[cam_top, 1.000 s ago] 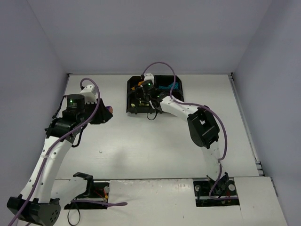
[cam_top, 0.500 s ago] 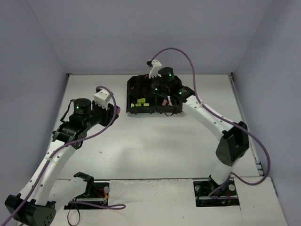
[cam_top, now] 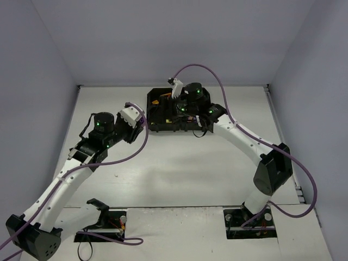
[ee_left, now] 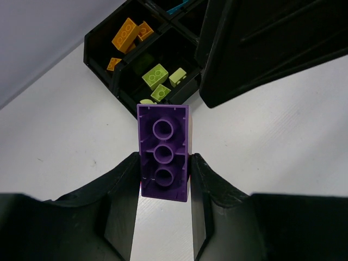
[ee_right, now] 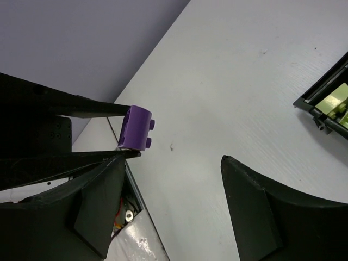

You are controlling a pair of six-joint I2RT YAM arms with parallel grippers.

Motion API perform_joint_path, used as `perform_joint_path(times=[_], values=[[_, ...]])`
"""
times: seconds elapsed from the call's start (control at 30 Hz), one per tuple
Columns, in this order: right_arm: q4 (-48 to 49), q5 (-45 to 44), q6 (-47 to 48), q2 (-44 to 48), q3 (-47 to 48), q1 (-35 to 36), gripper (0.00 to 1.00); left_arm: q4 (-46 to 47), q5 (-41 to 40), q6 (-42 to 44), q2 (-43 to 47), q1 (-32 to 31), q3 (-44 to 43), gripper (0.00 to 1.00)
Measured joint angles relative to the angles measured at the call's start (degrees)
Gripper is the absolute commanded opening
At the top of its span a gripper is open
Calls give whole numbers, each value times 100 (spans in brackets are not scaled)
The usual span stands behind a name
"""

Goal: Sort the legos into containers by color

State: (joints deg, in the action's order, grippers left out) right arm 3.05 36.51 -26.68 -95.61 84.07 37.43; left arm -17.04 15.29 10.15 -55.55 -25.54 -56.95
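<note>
Brick point(ee_left: 163, 141) x1, purple, in L pincer point(ee_left: 164, 160); tray point(ee_left: 97, 61) w/ 3 orange point(ee_left: 125, 35), 4 green point(ee_left: 155, 76).

The brick point(ee_left: 163, 155) in the black left gripper point(ee_left: 163, 163) is purple, its underside showing three ringed hollows. In the black tray point(cam_top: 149, 109), orange bricks point(ee_left: 126, 33) lie at eleven o'clock of it and yellow-green bricks point(ee_left: 155, 76) at twelve, with a teal sliver point(ee_left: 176, 7) beyond. The right gripper point(ee_right: 174, 159) is black too. The arms point(cam_top: 239, 136) are white with black joints and green lights, the cables point(cam_top: 201, 68) purple, the table point(cam_top: 163, 168) white, and the walls point(cam_top: 163, 38) pale lavender.
</note>
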Motion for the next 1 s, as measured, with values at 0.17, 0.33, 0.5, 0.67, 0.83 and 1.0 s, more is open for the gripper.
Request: perform_joint_path(times=[0.17,0.33,0.5,0.67,0.83,1.0], values=[[22,131,-79,0,-55,17,67,107,-66,164,-162,-79,-2,12],[63,177,-146,0,-68,17,67,160,-85,188,-280,-144,-2,11],[197,299,-254,-2,-131,17,66,260,-131,197,-284,-262,-4,11],[372,424,-376,-83,-173,35,61,369,-140,225,-326,-442,-17,12],[455,507,-466,-197,-195,50,44,452,-166,267,-446,-612,-59,11],[531,542,-533,-216,-245,52,5,498,-205,293,-498,-678,-59,16]])
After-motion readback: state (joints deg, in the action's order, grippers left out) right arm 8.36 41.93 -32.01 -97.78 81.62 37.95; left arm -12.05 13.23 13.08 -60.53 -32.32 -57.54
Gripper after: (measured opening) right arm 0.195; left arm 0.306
